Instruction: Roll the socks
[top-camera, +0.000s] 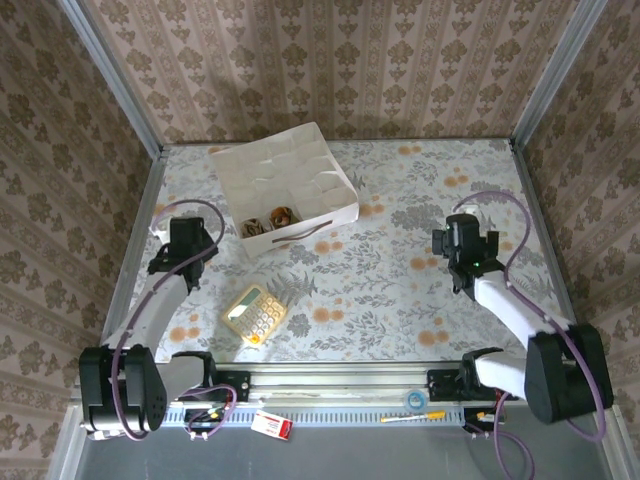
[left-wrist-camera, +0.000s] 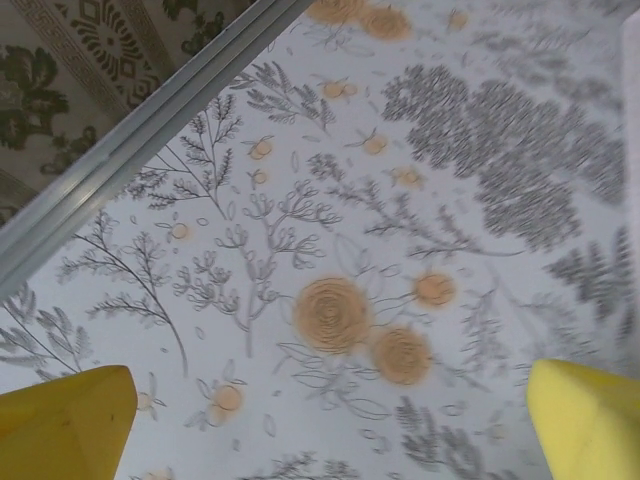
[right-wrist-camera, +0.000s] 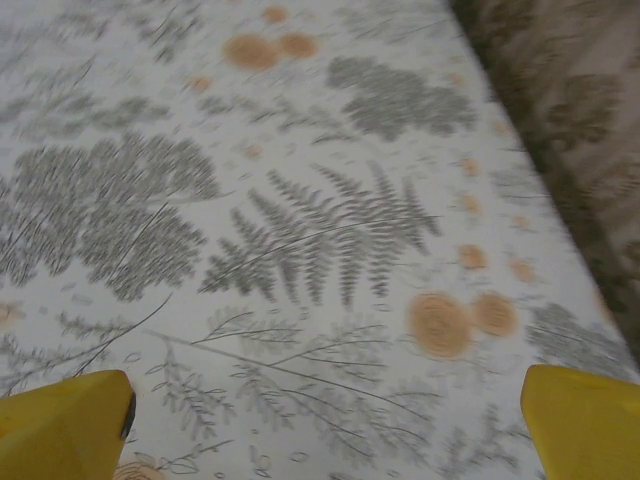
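White card box (top-camera: 322, 166), split into cells, anchors the scene. The socks (top-camera: 283, 215) lie as two small balled bundles in neighbouring cells along its near wall, probably tucked there so the rolls stay tight. The left gripper (top-camera: 188, 238) hangs left of the box, jaws wide and empty over bare bench (top-camera: 400, 290). The right gripper (top-camera: 462, 240) hangs well to the box's right, equally wide and empty. The rolling looks finished. A yellow calculator (top-camera: 254, 313) lies on the near side of the box, untouched.

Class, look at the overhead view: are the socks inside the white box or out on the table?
Inside: both socks, bundled, sit in near compartments of the white box.
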